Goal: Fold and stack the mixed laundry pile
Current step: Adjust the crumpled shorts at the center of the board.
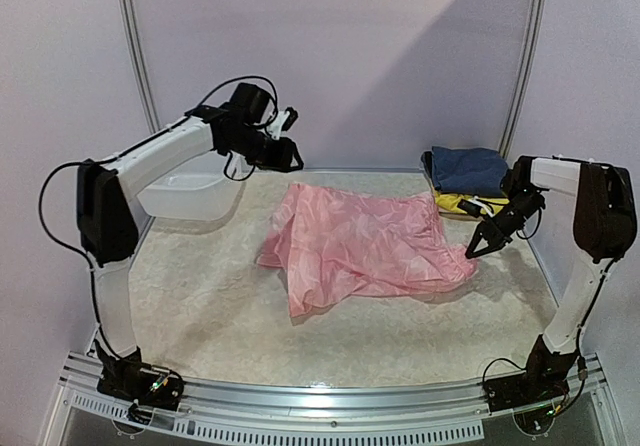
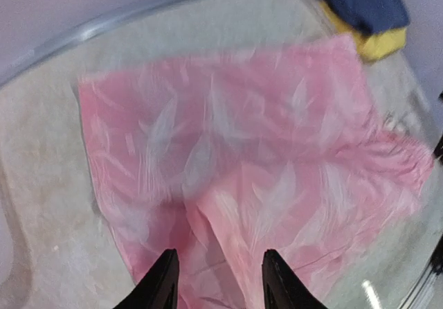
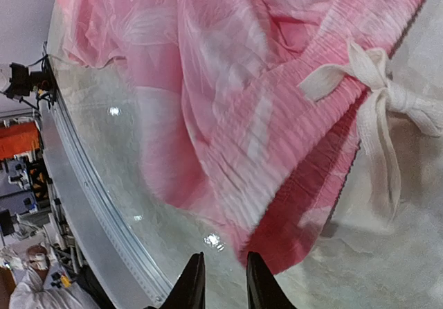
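Note:
A pink crinkly garment (image 1: 360, 241) with pale leaf print lies spread and partly rumpled in the middle of the table. Its gathered waistband and white drawstring bow (image 3: 377, 101) point toward the right side. My left gripper (image 1: 290, 156) hangs in the air above the garment's back left corner; in the left wrist view the left gripper (image 2: 218, 278) is open, with only pink cloth (image 2: 242, 136) far below. My right gripper (image 1: 478, 244) is low beside the garment's right edge; the right gripper (image 3: 223, 281) stands slightly open, with bare table between the fingers. A navy garment (image 1: 470, 169) rests folded on a yellow one (image 1: 455, 204) at the back right.
A white plastic basket (image 1: 190, 194) stands at the back left under my left arm. The table's metal rail (image 1: 330, 406) runs along the front edge, seen also as the rail (image 3: 90, 198) in the right wrist view. A pale flat wall panel rises behind the table.

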Available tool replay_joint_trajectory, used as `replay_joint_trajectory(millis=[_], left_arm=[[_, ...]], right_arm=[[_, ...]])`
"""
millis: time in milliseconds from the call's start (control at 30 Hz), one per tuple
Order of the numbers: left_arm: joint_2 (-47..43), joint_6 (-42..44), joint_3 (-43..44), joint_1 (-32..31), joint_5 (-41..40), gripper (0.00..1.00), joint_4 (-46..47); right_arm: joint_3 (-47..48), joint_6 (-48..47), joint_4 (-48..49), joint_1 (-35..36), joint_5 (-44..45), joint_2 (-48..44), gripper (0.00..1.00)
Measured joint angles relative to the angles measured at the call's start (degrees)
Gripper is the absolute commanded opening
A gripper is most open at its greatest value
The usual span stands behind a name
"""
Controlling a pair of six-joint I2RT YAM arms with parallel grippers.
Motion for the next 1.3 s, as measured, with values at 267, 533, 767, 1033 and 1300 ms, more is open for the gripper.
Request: replay_joint_trajectory(millis=[267,533,767,1033,1300], left_arm=[[-4.9,4.7,-18.3,-10.2,-7.4,0.46,-5.7],[-19.1,-1.4,-36.6,-12.3,-7.8,0.51,1.2],[-15.2,-9.4,-43.2,-6.3,-6.8,0.52,11.8],[-10.4,-13.8,-44.4,-2.3,-1.3,0.52,20.9],[-6.7,-15.6,-44.3,-2.0,1.9,0.52,24.7]], right_arm=[[-3.1,-0.1,1.6,0.0,6.8,-5.7,0.38],[-12.9,-11.9,6.3,0.3,14.4,-24.5,0.42],[-17.0,-17.9,12.3,1.5,18.3,-24.5,0.48],[-16.7,-15.7,13.6,1.5,14.9,-10.1,0.52],[-13.5,-14.4,12.5,1.5,8.5,-4.6,0.50]])
